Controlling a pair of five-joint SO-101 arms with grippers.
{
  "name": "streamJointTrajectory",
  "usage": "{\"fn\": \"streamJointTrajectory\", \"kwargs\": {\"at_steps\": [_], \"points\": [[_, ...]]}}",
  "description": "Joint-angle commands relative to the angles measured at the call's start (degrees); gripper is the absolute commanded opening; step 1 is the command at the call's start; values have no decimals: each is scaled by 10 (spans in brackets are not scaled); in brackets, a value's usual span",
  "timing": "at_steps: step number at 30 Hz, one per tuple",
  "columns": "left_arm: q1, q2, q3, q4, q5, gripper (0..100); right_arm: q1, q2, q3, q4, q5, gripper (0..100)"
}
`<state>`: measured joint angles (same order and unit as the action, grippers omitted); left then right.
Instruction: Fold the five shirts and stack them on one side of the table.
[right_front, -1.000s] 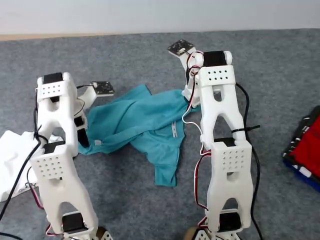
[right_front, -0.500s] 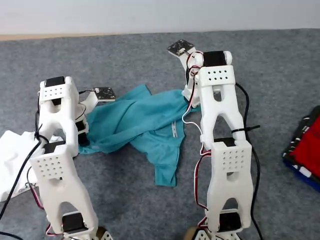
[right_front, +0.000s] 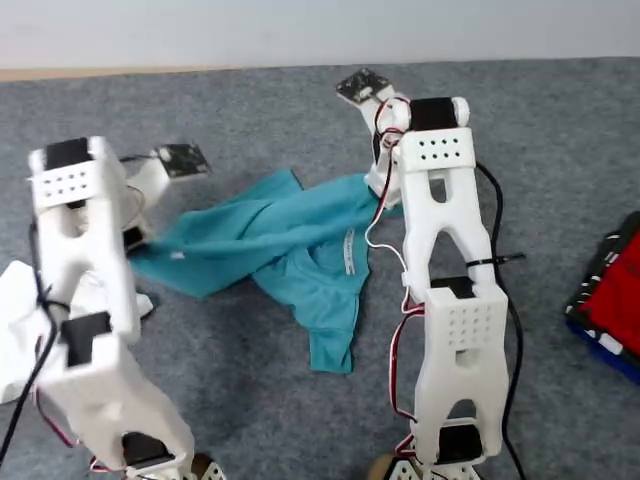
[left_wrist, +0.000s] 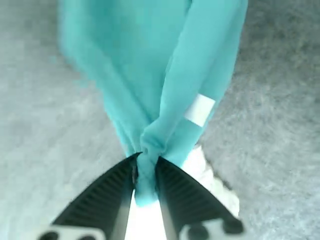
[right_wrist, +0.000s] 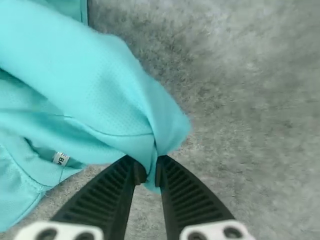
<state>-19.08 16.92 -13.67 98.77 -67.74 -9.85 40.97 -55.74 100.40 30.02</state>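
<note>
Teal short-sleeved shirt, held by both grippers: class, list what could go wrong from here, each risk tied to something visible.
1. The left gripper and right gripper each pinch only a small bunch of the teal short-sleeved shirt, so pulling apart may slip it free.
2. The cloth lies twisted, so a fold may come out crooked.

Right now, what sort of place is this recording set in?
Likely a robotics test bench indoors: two white arms side by side on a grey carpeted table, a teal shirt gripped between them, a plain pale wall behind.
</note>
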Motion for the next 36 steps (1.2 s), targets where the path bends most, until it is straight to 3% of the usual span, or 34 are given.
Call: {"fn": "streamJointTrajectory", "kwargs": {"at_steps": [1, 9, 16, 19, 28, 36], "points": [[-18, -105, -1, 17, 38, 6, 15, -77, -28, 25, -6, 11], [-41, -254, -2, -5, 129, 6, 68, -182, -29, 25, -4, 11], [-22, -375, -2, -132, 388, 6, 80, -326, -31, 22, 20, 13], [-7, -435, -2, -160, 454, 6, 83, -393, -32, 13, 26, 14], [73, -583, -2, -257, 483, 6, 135, -545, -32, -48, 40, 14], [74, -651, -2, -236, 428, 6, 189, -654, -32, -75, 119, 14]]}}
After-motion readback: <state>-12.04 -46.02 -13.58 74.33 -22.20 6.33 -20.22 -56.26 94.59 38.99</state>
